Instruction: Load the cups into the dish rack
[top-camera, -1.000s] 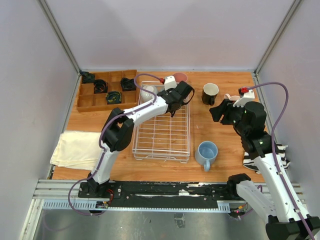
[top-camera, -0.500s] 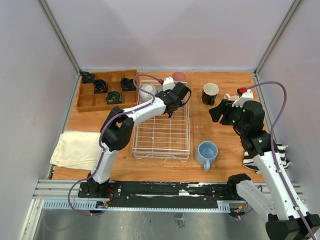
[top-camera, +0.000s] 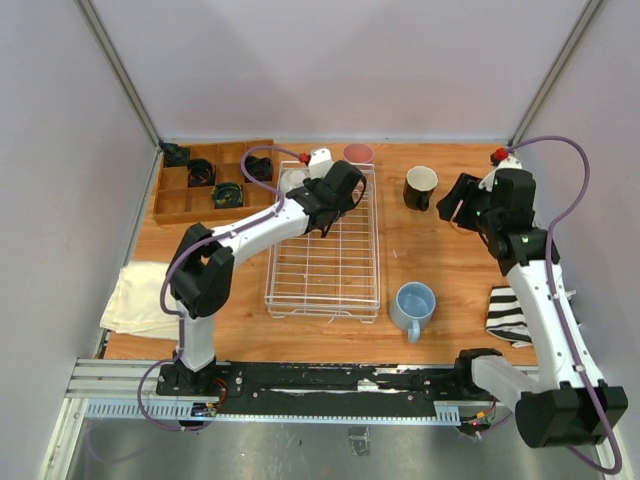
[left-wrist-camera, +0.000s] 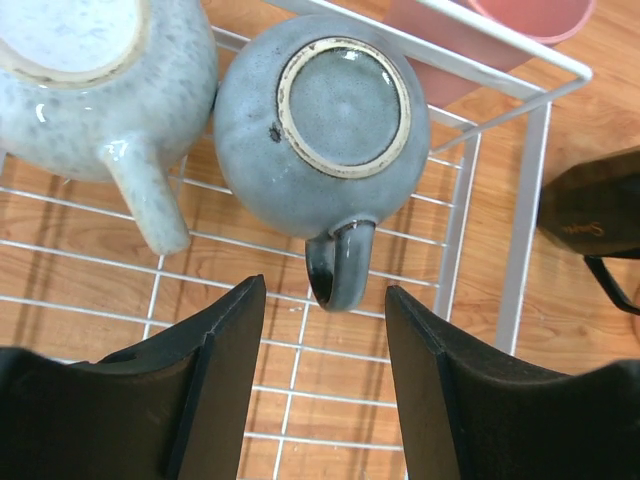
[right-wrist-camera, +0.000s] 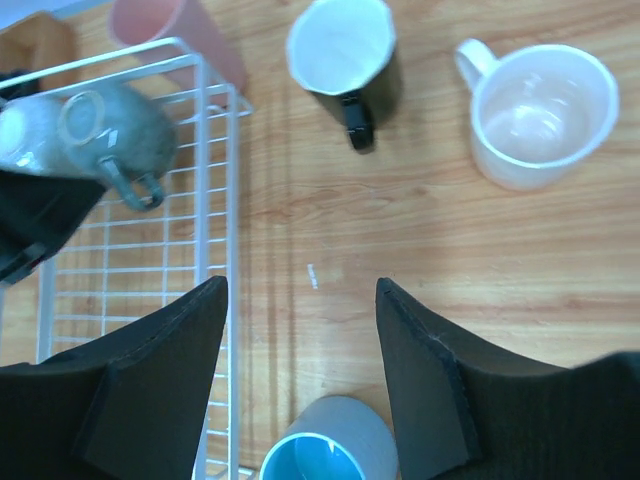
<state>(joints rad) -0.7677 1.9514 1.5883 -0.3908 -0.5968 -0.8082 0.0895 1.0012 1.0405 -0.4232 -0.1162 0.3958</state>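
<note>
White wire dish rack (top-camera: 322, 316) holds two cups at its far end: a grey-green mug (left-wrist-camera: 322, 125), base up, touching a white mug (left-wrist-camera: 100, 90). Left gripper (left-wrist-camera: 323, 292) hangs over them, jaws spread, empty. Right gripper (right-wrist-camera: 300, 290) is likewise spread and empty above the table (top-camera: 450, 270). Black mug (top-camera: 420, 186), pale pink mug (right-wrist-camera: 540, 115), light blue mug (top-camera: 413, 303) and pink tumbler (right-wrist-camera: 180, 35) stand outside the rack.

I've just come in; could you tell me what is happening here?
The left gripper hangs open over a grey-green mug, upside down in the rack beside a white mug. The right gripper is open above the table near the black mug and pink mug. The blue mug and tumbler are also outside the rack.
</note>
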